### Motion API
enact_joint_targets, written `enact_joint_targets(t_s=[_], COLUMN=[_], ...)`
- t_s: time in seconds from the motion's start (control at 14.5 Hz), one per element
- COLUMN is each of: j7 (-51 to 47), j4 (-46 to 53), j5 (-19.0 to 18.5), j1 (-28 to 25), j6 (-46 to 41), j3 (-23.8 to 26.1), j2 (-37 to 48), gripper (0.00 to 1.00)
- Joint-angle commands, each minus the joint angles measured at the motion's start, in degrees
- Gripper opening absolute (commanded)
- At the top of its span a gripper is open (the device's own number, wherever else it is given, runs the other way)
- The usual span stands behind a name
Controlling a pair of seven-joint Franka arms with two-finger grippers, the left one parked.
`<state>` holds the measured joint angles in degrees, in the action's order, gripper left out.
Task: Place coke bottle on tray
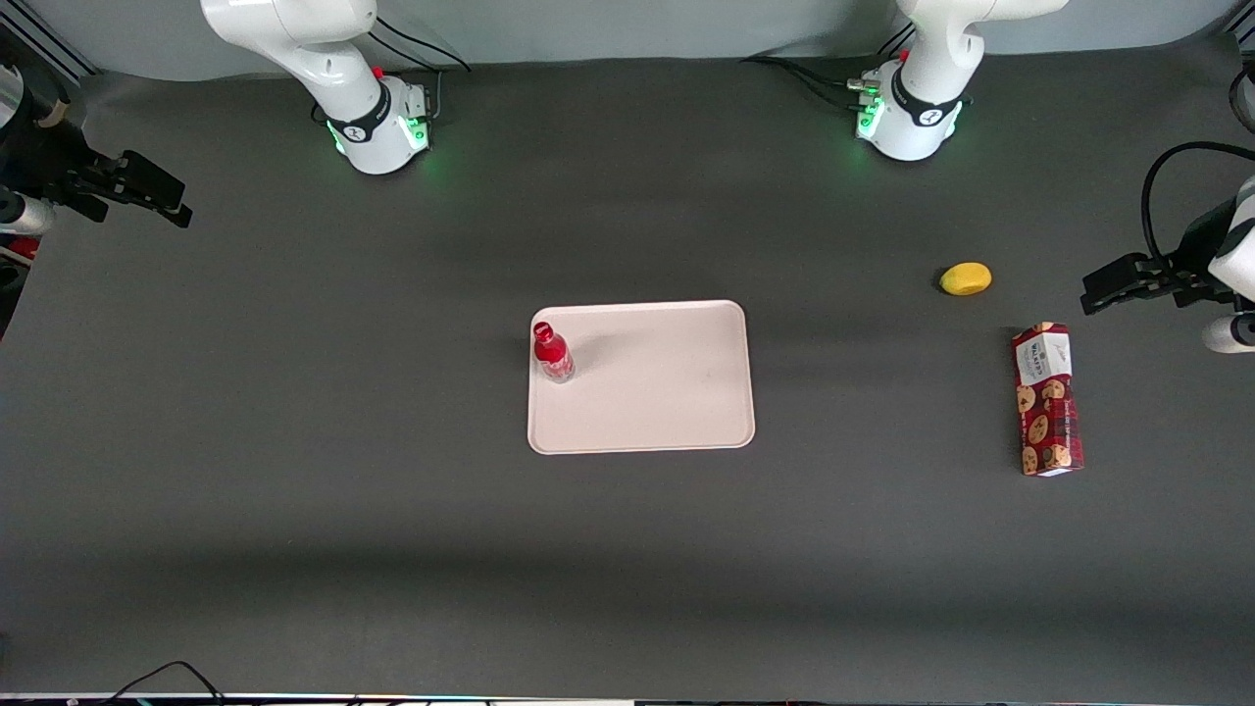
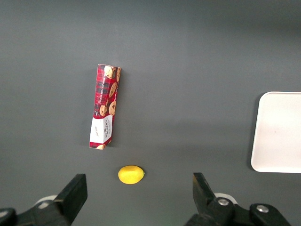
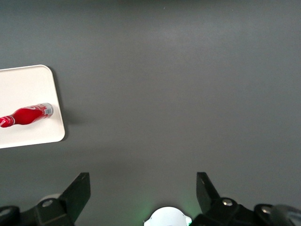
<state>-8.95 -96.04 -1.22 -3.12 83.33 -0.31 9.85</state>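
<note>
The coke bottle (image 1: 552, 352), small and red with a red cap, stands upright on the tray (image 1: 667, 392), close to the tray edge that faces the working arm's end of the table. The right wrist view also shows the bottle (image 3: 27, 114) on the tray (image 3: 23, 92). My right gripper (image 1: 157, 196) is raised at the working arm's end of the table, far sideways from the tray. In the right wrist view the gripper (image 3: 143, 193) is open and empty, with bare dark table under it.
A long red cookie box (image 1: 1047, 400) and a yellow lemon (image 1: 966, 278) lie toward the parked arm's end of the table, the lemon farther from the front camera than the box. Both also show in the left wrist view: the box (image 2: 105, 107) and the lemon (image 2: 130, 174).
</note>
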Motion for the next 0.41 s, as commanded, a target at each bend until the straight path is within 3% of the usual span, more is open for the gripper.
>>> enact_joint_targets(t_s=[0.0,0.34], j7=[-0.5,-0.4], j4=[0.5,2.9], j5=[1.1,1.1], j1=[-0.6,-0.5], j6=[0.5,0.5], j3=[-0.5,-0.6], j2=[-0.1,-1.9], gripper=[1.00,1.00])
